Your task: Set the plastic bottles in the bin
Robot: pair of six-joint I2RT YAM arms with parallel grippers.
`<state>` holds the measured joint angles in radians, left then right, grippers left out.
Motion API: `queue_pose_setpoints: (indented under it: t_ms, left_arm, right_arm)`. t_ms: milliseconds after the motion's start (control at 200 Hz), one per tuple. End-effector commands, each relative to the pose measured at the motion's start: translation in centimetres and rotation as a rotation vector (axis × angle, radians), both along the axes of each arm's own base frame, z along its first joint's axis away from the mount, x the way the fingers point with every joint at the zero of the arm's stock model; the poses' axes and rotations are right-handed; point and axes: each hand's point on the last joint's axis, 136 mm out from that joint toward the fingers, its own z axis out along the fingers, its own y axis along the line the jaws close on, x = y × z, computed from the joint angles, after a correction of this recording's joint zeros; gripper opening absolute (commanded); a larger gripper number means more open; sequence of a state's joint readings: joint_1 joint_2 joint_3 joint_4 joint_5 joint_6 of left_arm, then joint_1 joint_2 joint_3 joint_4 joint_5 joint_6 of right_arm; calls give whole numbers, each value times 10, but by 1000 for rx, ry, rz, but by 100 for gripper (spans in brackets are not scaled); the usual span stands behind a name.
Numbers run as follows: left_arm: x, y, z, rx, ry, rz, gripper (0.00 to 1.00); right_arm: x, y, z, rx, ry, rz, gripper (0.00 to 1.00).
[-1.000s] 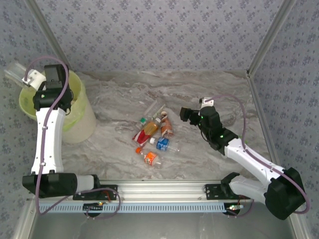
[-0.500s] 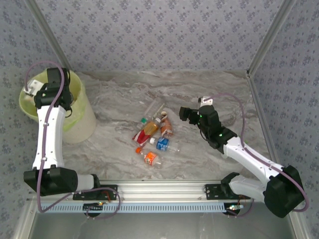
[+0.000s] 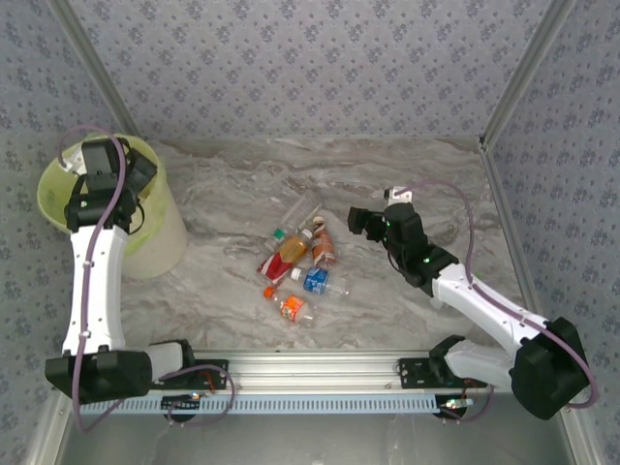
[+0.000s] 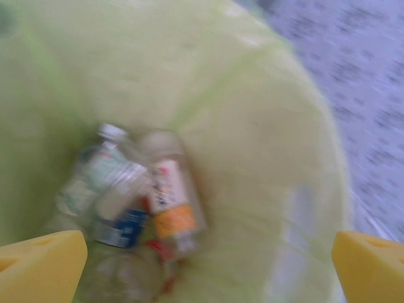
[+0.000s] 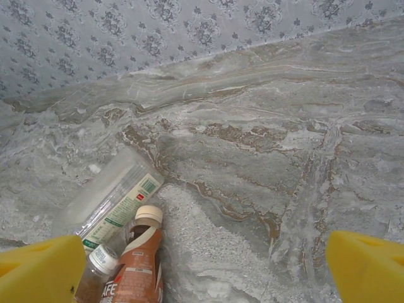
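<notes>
Several bottles [image 4: 169,201] blurred in bin [image 4: 265,113]; lower ones half hidden

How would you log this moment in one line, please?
left gripper: open over bin | right gripper: open by loose bottles | binned bottles: several | task: unfinished

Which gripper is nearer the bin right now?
Left. The left gripper hangs open above the bin, looking down at the bottles inside. The right gripper is across the table, beside the loose bottles.
</notes>
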<state>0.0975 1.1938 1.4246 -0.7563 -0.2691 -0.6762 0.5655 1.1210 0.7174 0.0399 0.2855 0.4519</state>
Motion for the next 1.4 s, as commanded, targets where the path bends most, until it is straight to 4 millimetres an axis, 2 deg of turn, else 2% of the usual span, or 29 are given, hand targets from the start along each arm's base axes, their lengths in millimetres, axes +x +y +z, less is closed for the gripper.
queue_pose_setpoints:
  t_ms: [0,145,280,395,495,585,820,1139,1329,1399]
  left_arm:
    - [19,-48,31,-28,-134,-293,100]
    - [22,-94,38,5,-148,-458,99]
    - [24,-149,34,56,-130,-643,99]
    - [22,-200,21,101,-124,-830,99]
    - [21,-223,-1,145,-63,-912,100]
    - [20,-235,-25,166,17,-969,100]
    - [8,-268,-91,183,167,-1152,100]
    - [13,-283,-165,143,247,-1206,99]
    - [16,-285,-210,131,370,-1226,87]
    - [18,-284,-223,137,413,-1218,80]
  right_arm:
    - [5,1,13,2,-23,-15,100]
    - [3,8,12,13,-17,23,100]
    - [2,8,10,30,-22,26,100]
    - [-6,16,4,40,-16,89,100]
    - [-14,14,-6,28,15,105,100]
    - [-21,11,-12,21,30,114,100]
    - [-34,5,-14,14,29,127,100]
    - [-37,12,-17,29,44,166,100]
    - [-38,13,-17,28,48,174,100]
    - [-38,13,-17,27,48,173,100]
